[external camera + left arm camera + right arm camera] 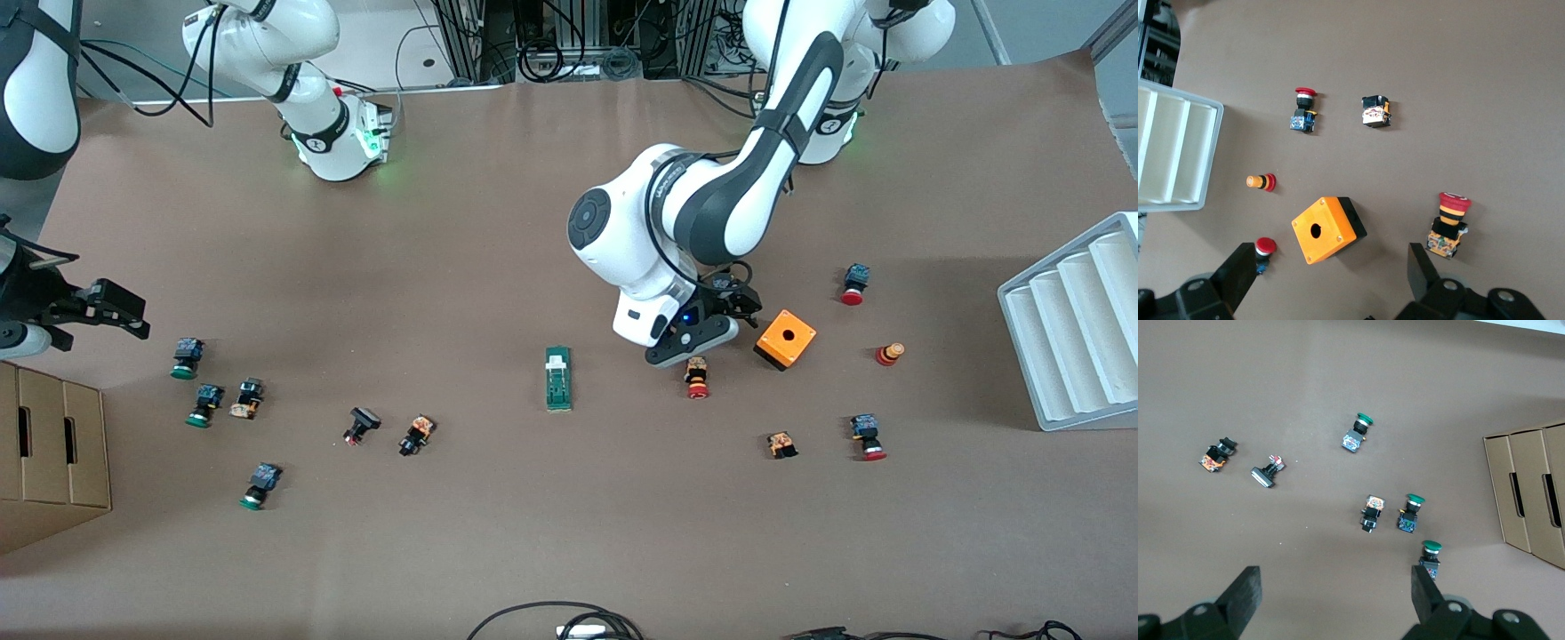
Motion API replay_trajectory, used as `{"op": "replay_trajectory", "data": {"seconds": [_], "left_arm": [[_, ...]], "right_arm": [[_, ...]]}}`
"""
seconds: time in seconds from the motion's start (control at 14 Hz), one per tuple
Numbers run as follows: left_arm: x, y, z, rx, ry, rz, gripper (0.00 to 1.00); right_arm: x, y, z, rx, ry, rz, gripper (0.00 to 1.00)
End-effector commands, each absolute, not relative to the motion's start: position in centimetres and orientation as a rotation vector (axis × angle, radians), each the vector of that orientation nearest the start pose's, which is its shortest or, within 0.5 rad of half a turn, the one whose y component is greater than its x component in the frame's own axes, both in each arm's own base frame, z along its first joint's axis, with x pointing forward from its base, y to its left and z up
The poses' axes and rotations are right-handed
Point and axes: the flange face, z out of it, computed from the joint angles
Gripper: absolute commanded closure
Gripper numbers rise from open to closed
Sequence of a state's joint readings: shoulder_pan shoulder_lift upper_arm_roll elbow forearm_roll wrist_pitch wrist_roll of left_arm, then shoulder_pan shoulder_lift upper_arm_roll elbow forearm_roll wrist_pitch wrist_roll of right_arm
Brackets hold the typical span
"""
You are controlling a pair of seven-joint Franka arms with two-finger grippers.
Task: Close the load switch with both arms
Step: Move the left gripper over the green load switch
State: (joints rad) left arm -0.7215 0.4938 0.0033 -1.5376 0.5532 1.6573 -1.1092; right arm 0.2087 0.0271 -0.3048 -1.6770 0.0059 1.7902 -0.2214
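Note:
The load switch [558, 378], a narrow dark-green bar with a white tab at its end farther from the front camera, lies flat mid-table. It is out of both wrist views. My left gripper [733, 307] hangs open and empty above the table beside the orange box [786, 339], toward the left arm's end from the switch. In the left wrist view the gripper [1331, 280] is open with the orange box [1328, 229] just ahead of the gap. My right gripper [111, 307] is open and empty over the right arm's end of the table; it also shows in the right wrist view [1335, 597].
Red-capped buttons [698, 378] [853, 284] [868, 437] lie around the orange box. Green-capped buttons [187, 357] [205, 404] [260, 485] and other small parts [417, 435] lie toward the right arm's end. A white ribbed tray [1076, 329] and a cardboard box [53, 453] sit at the table's ends.

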Motion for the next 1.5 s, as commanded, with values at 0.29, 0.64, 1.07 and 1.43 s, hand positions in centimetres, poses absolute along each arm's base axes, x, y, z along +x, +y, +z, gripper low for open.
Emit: {"op": "replay_trajectory", "data": {"seconds": [0.29, 0.64, 1.07, 1.43], "left_arm": [[50.3, -45.6, 32.2, -2.556, -0.793, -0.515, 0.00], [47.5, -50.4, 32.5, -2.666, -0.811, -0.627, 0.00], [45.8, -53.3, 29.6, -2.679, -0.725, -0.836, 0.00], [44.3, -55.4, 28.3, -2.686, -0.617, -1.005, 0.00]], "right_arm": [[58.0, -5.1, 58.3, -3.168, -0.211, -0.146, 0.00], [57.9, -5.1, 58.3, -3.168, -0.211, -0.144, 0.00], [58.0, -5.2, 58.3, -3.169, -0.209, -0.149, 0.00], [57.9, -5.3, 58.3, -3.168, -0.214, -0.146, 0.00]]}}
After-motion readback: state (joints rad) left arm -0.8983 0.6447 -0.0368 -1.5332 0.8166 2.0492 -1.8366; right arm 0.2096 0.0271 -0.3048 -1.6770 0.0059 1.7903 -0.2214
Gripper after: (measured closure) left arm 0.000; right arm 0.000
